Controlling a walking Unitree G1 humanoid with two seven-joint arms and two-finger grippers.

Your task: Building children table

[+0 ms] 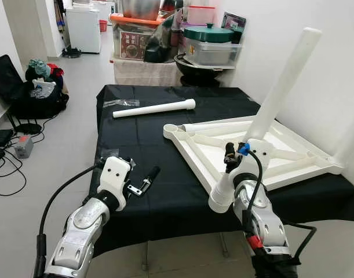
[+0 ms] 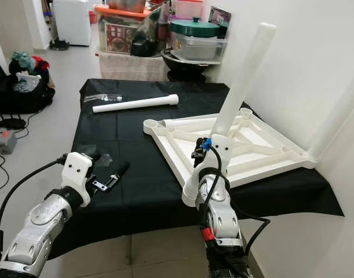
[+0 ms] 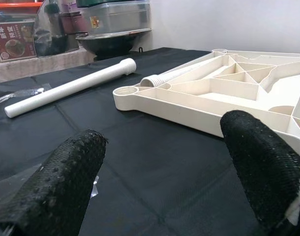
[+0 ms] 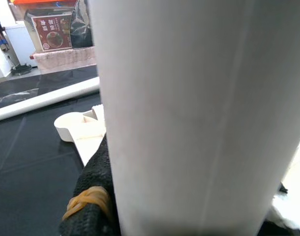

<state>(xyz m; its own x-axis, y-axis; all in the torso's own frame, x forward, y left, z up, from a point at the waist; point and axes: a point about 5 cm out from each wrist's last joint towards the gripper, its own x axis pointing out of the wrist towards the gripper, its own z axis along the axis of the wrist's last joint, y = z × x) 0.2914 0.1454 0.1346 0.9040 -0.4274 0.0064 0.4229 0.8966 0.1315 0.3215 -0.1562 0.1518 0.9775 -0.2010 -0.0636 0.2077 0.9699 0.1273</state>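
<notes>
A white table top [image 1: 292,153] lies upside down on the black-clothed table [image 1: 159,197]. My right gripper [image 1: 239,154] is shut on a white leg [image 1: 284,81], held tilted with its lower end [image 1: 220,200] at the top's near corner; whether it sits in the socket cannot be told. In the right wrist view that leg [image 4: 189,118] lies against a black finger [image 4: 91,196]. A loose leg [image 1: 153,109] lies at the far left of the cloth. Another leg [image 3: 162,77] lies inside the top's frame. A further leg [image 2: 339,110] stands at the right corner. My left gripper [image 1: 141,174] is open above the cloth at the front left.
Pots, boxes and a lidded container [image 1: 208,43] crowd the surface behind the table. A clear plastic bag [image 1: 121,102] lies on the far left of the cloth. A black bag [image 1: 26,87] and a power strip with cables [image 1: 23,147] lie on the floor at left. A white wall [image 1: 333,69] is close at right.
</notes>
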